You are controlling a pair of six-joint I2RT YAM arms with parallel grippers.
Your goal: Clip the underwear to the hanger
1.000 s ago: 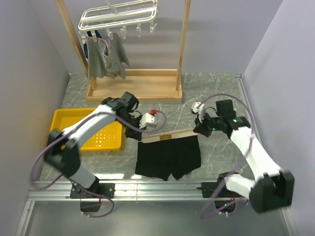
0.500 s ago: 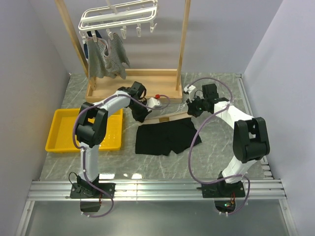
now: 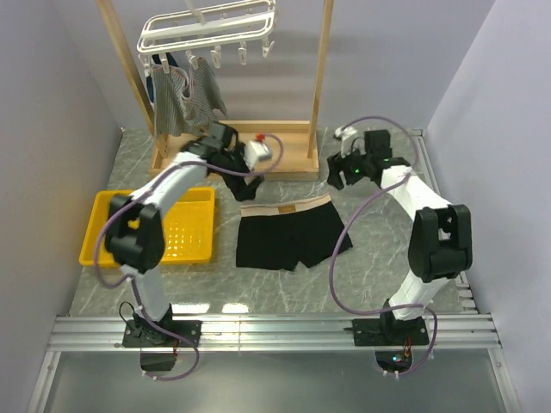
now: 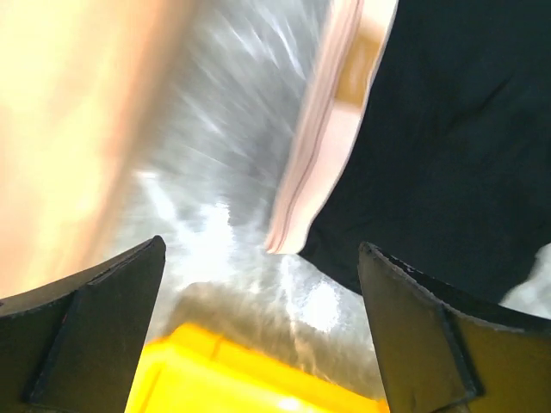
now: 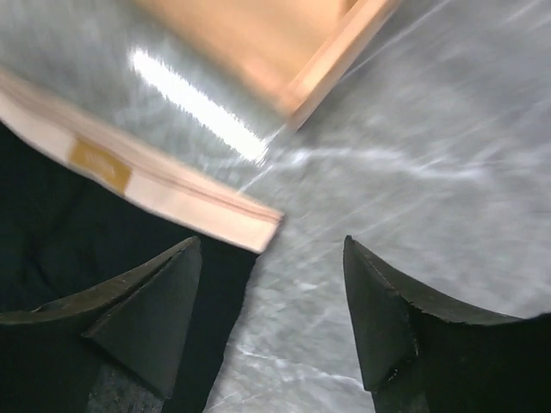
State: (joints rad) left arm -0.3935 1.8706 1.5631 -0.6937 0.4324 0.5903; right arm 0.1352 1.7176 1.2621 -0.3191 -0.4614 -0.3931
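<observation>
Left gripper (image 4: 260, 248) and right gripper (image 5: 271, 243) gape empty by the underwear (image 3: 288, 237) waistband corners; we judge letting go is just done, so each is moving away from its corner.

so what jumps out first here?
The black underwear lies flat mid-table, tan waistband toward the wooden stand, with the left gripper and right gripper open over its two waistband corners. Up on the stand, the white hanger already carries a grey striped garment at its left end.
</observation>
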